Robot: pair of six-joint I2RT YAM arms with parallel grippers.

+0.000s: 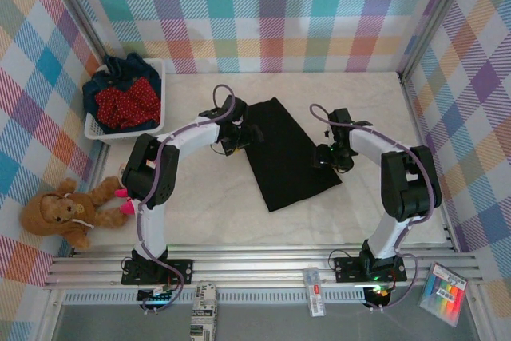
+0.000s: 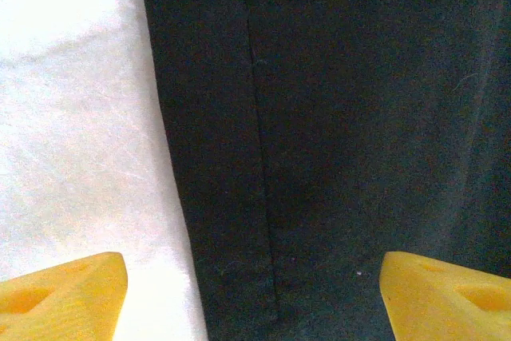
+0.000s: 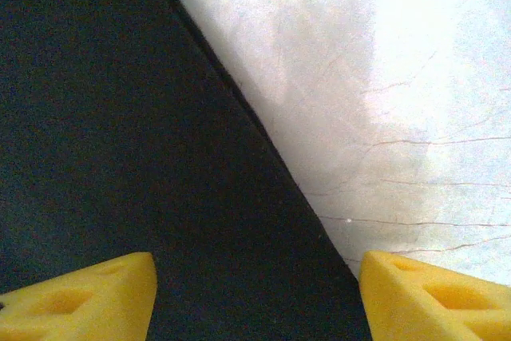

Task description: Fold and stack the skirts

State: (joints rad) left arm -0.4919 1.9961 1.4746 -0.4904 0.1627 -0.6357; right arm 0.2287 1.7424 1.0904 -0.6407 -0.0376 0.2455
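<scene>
The black skirt [image 1: 287,153] was laid flat at the middle of the table [image 1: 383,109]. The left gripper [image 1: 237,137] was set at its left edge and the right gripper [image 1: 329,156] at its right edge. In the wrist views both were seen spread wide — one yellow fingertip [image 2: 64,293] over bare table, the other over cloth — with nothing grasped. The red dotted skirt [image 1: 126,103] and the denim skirts [image 1: 128,65] were heaped in the white basket [image 1: 163,93] at the far left.

Both arms extend forward with elbows bent. The left gripper [image 1: 237,135] straddles the left edge of the black skirt [image 1: 287,161], fingers spread apart. The right gripper [image 1: 330,156] straddles its right edge, fingers likewise spread.
</scene>
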